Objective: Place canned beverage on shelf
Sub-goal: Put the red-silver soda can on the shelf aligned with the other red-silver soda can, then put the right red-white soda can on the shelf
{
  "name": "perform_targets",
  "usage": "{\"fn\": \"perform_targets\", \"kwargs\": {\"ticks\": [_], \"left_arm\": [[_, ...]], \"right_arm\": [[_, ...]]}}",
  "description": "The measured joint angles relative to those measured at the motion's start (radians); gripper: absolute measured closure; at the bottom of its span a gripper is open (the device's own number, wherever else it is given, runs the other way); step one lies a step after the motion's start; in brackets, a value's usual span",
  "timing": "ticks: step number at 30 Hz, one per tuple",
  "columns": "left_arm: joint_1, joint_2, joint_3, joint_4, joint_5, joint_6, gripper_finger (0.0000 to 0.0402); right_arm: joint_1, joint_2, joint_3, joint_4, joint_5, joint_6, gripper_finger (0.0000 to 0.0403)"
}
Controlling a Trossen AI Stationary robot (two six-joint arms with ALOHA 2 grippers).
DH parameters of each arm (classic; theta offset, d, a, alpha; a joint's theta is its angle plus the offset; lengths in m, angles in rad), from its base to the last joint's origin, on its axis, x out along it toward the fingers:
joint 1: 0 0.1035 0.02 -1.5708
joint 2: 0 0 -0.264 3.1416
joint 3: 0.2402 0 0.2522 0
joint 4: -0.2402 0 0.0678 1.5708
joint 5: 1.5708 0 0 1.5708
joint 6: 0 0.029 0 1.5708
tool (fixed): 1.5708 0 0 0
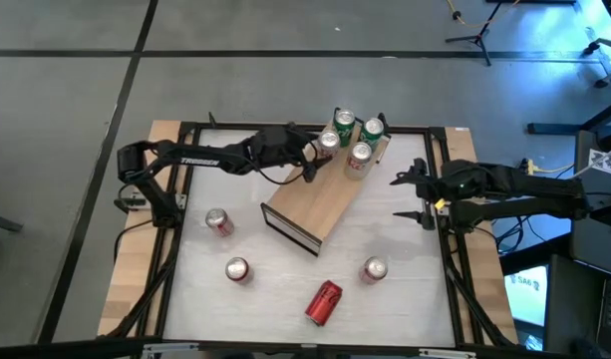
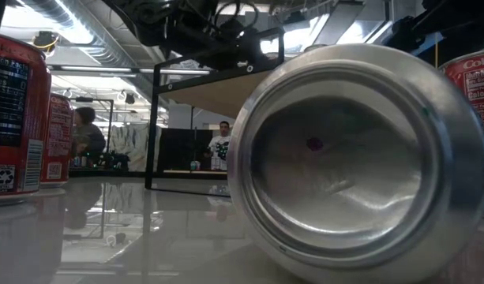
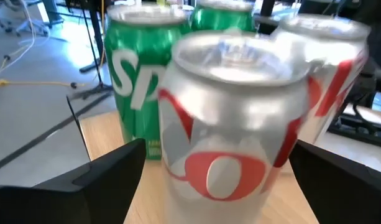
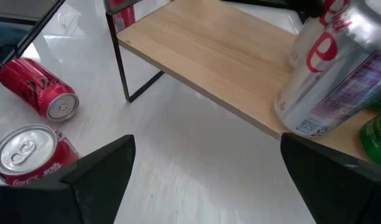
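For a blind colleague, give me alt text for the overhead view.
Four cans stand at the far end of a wooden shelf, the left gripper open around one. Four more cans sit on the table; the right gripper waits open.

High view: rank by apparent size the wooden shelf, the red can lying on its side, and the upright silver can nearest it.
1. Light-wood shelf board with dark metal ends, clearly largest.
2. Red can lying on its side.
3. Upright silver-topped can, smallest only because it shows end-on.

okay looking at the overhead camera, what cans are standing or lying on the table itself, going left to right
Upright red can → upright red can → red can lying on its side → upright red can.
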Motion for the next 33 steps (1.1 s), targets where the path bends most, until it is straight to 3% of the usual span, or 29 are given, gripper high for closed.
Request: {"fn": "perform_targets", "kwargs": {"ticks": [7, 13, 25, 33], "left_arm": [[-0.019, -0.057, 0.0, -0.012, 0.0, 0.008, 0.0017], [-0.041, -0.117, 0.0, -0.096, -0.001, 0.037, 0.0017], [-0.098, -0.264, 0.0, -0.287, -0.008, 0.036, 0.0017], [-0.151, -0.356, 0.0, -0.381, -0.008, 0.042, 0.0017]], "right_arm": [[0.0, -0.002, 0.005, -0.002, -0.003, 0.0, 0.0006], [0.0, -0.002, 0.006, -0.001, -0.075, 0.005, 0.0006], [0.001, 0.0, 0.006, 0.009, -0.12, 0.179, 0.0006], [0.001, 0.054, 0.007, 0.09, -0.24, 0.289, 0.0006]]}}
